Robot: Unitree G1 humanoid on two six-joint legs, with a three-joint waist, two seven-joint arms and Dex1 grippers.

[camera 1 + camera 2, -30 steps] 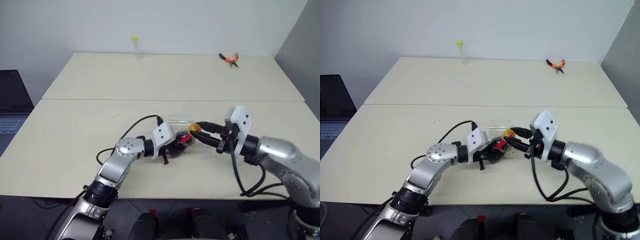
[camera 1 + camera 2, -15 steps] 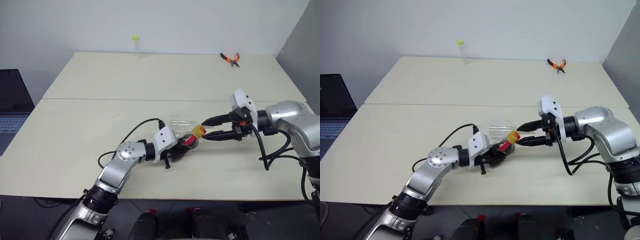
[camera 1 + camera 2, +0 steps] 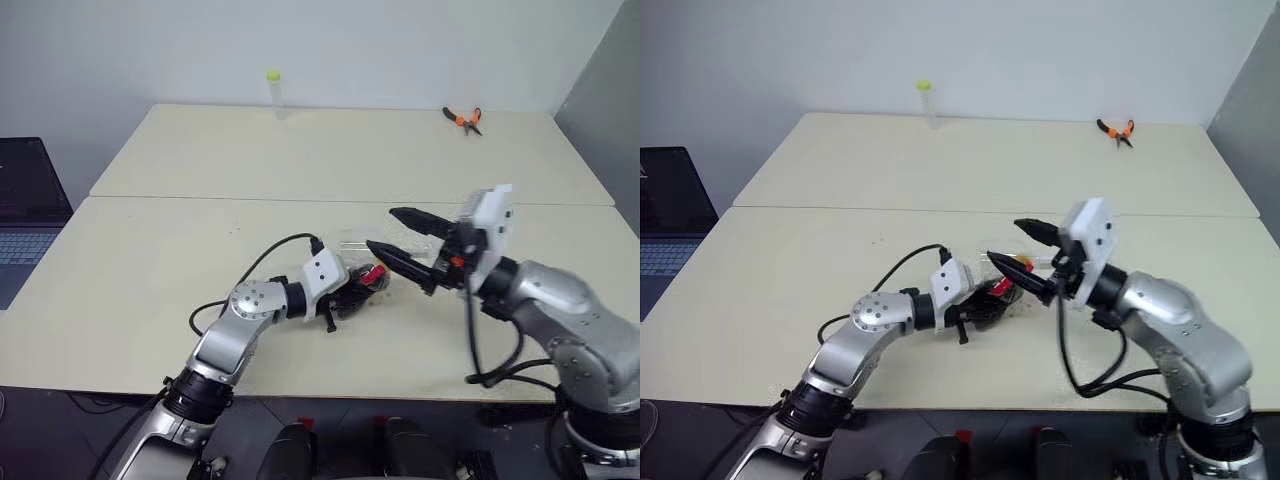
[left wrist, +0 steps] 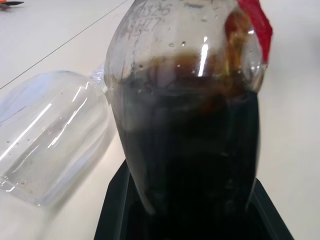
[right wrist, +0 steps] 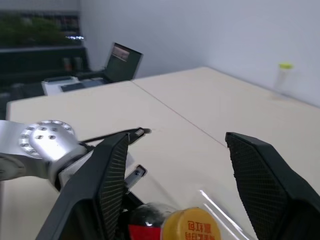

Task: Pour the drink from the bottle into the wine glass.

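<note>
The bottle (image 3: 362, 284) lies tilted low near the table (image 3: 150, 270) centre, clamped at its dark belly by the left gripper (image 3: 345, 295), neck and yellow cap (image 5: 191, 226) pointing toward two o'clock; the right gripper (image 3: 402, 238), fingers (image 5: 114, 175) spread wide and empty, hovers just past the cap, nearer it than anything else; the wine glass (image 4: 47, 132) lies on its side just beside the bottle, at eleven o'clock from it.
</note>
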